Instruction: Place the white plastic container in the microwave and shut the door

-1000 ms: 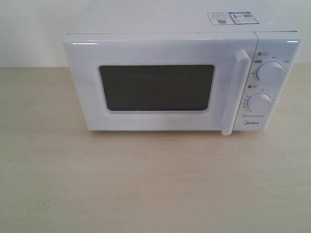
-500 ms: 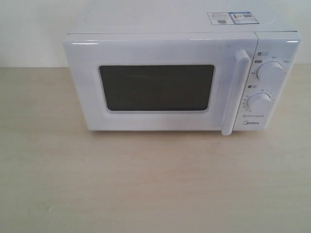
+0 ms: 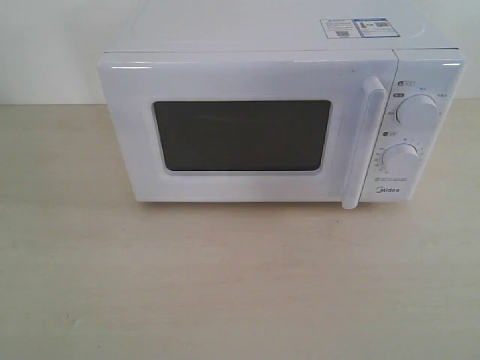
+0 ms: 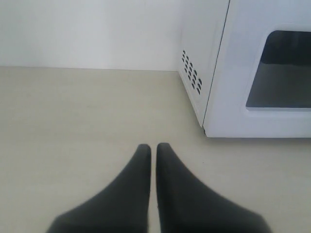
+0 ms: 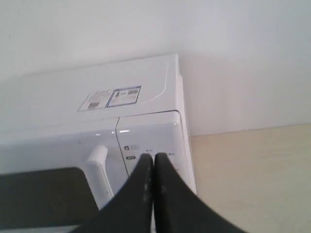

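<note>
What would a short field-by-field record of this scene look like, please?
microwave: stands on the table, stickers on top
door: closed, handle upright beside the control panel
white plastic container: not visible in any view
left claw: shut, empty, over the table near the microwave's vented side
right claw: shut, empty, pointed toward the control panel

The left gripper [image 4: 153, 146] has 2 black, matte, wedge-shaped fingers that taper to rounded tips. The tips are drawn together with only a hairline slit between them, and nothing is held. The right gripper [image 5: 153, 157] has 2 fingers of the same black tapered form, pressed tight along their length and empty too.
</note>
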Available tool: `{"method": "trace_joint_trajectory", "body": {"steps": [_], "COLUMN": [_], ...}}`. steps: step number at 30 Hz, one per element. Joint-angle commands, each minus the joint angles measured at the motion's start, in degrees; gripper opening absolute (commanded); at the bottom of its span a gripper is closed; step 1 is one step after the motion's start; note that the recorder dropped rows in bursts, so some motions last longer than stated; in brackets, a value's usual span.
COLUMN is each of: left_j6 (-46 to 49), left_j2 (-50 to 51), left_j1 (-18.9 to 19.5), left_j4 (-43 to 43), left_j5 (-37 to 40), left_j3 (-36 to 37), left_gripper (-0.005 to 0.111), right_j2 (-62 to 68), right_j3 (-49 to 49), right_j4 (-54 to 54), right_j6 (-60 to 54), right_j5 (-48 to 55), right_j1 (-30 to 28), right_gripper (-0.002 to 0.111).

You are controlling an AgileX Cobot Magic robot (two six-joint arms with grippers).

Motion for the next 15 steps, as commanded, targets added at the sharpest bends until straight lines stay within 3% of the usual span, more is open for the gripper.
{"method": "trace_joint_trajectory", "body": {"steps": [1, 8, 15], "left_j6": [-0.5, -0.5, -0.5], "left_j2": [-0.17, -0.17, -0.17], "left_j1": [-0.45, -0.45, -0.45], "left_j4": [0.17, 0.17, 0.17], "left_j5": [0.31, 0.31, 0.31], "left_j3": [0.19, 0.19, 0.19], "left_gripper": [0.004, 0.004, 0.004], "right_j2": [-6.93, -21.91, -29.11], "right_j3": [5.02, 18.67, 23.81], "right_j4": [-0.05, -0.05, -0.05], "right_j6": [2.86, 3.76, 6.18], "right_j5": [13.92, 29.82, 35.16], "right_j1": [-12.07, -25.44, -29.11], "right_gripper": [0.0, 0.0, 0.0]}}
